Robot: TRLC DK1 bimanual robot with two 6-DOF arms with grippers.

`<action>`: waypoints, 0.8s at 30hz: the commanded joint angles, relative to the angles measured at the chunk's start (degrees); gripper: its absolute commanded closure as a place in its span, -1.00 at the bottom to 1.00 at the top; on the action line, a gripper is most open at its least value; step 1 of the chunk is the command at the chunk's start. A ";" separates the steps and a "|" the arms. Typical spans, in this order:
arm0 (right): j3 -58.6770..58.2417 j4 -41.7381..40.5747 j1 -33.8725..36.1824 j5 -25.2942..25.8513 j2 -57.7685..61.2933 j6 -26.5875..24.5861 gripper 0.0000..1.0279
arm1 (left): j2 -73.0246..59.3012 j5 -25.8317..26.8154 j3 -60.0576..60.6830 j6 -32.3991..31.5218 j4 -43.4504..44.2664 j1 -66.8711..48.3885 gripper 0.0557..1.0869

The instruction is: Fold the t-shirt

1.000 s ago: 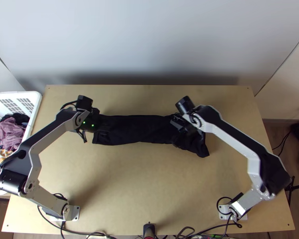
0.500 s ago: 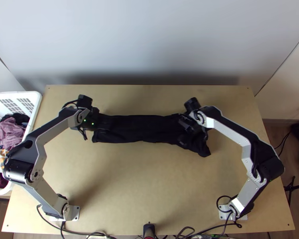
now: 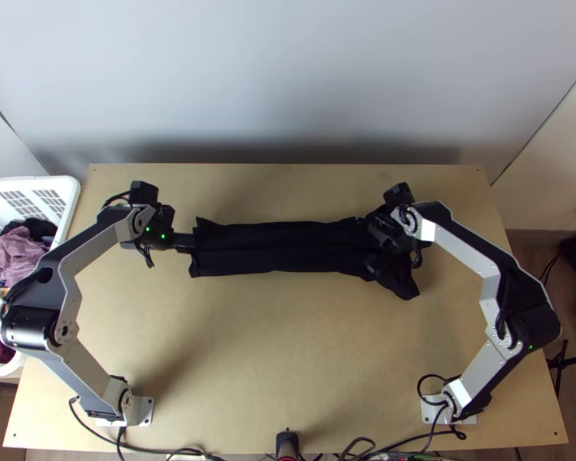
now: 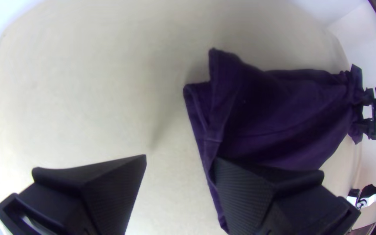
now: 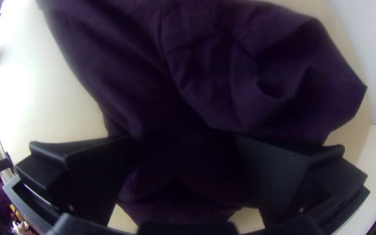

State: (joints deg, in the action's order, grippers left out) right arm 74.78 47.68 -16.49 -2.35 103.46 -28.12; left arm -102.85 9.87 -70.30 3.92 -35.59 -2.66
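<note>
From where I stand, the left gripper (image 3: 187, 243) is at the left end of the dark t-shirt (image 3: 288, 247), left of centre in the frame, and its two fingers are spread well apart: in the left wrist view one finger (image 4: 246, 196) overlaps the shirt's edge, while the other (image 4: 114, 187) is over the tabletop. The right gripper (image 3: 374, 246) is over the shirt's right end, right of centre, its fingers also wide apart, with rumpled cloth between them in the right wrist view. The shirt itself lies as a long, narrow band across the middle of the frame, fairly straight through its length, with layers and a raised corner at its left end; the right end is creased and flares toward the lower right. How many layers it makes, I can't tell. Beyond the grippers, the left arm (image 3: 69, 276) bends back to the lower left and the right arm (image 3: 458, 253) to the lower right, both based on the light wooden table (image 3: 288, 346). At the left edge there's a white laundry basket (image 3: 71, 192) with a mauve garment (image 3: 13, 250) in it, and black cables (image 3: 146, 448) run along the bottom. A pale wall (image 3: 288, 77) rises behind the table.
</note>
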 commanded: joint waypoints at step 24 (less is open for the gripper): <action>10.65 7.51 -6.10 -0.20 -7.57 4.56 -0.91 | 0.37 0.06 -5.63 -4.01 -7.12 -7.63 -0.55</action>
State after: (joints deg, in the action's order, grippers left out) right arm 84.36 54.02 -22.24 -2.52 97.58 -24.03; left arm -101.82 10.04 -77.36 -0.03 -43.00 -10.52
